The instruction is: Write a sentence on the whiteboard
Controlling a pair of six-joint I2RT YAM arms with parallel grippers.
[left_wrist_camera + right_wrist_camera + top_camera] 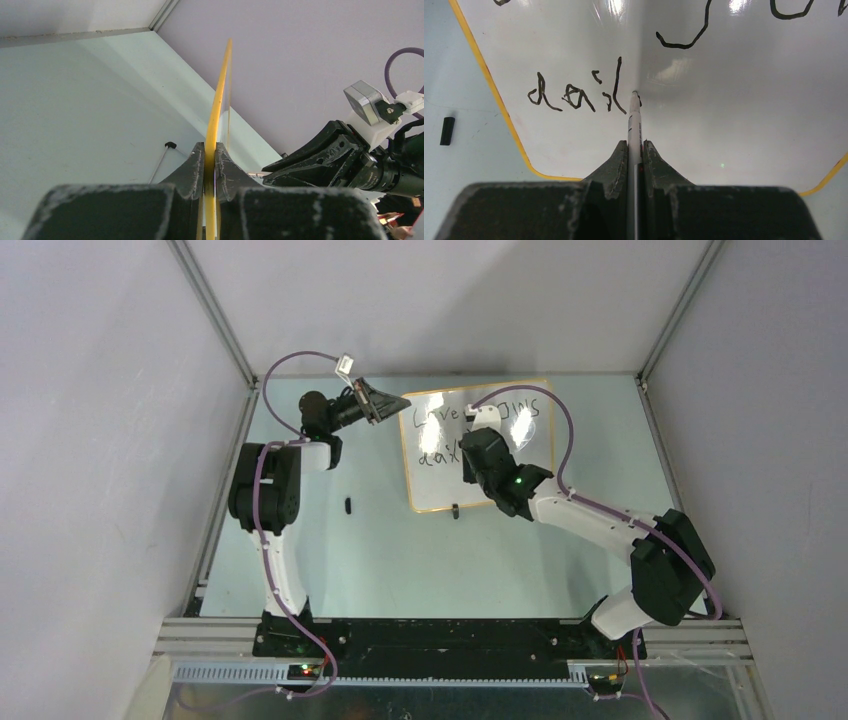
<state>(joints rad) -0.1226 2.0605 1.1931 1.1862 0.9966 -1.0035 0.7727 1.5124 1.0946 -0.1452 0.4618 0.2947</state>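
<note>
This is a robotics lab test cell. Plain lilac-grey walls (100, 440) and aluminium posts (215, 315) box in a pale worktop (400, 560). A left arm (270, 500) and right arm (600, 520) trail purple cables (562, 430) from a black base rail (450, 635), with a whiteboard (440, 485) between them.

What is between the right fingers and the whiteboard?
A thin white marker, pinched by the right fingers, with its tip at the whiteboard; the right wrist view shows it.
</note>
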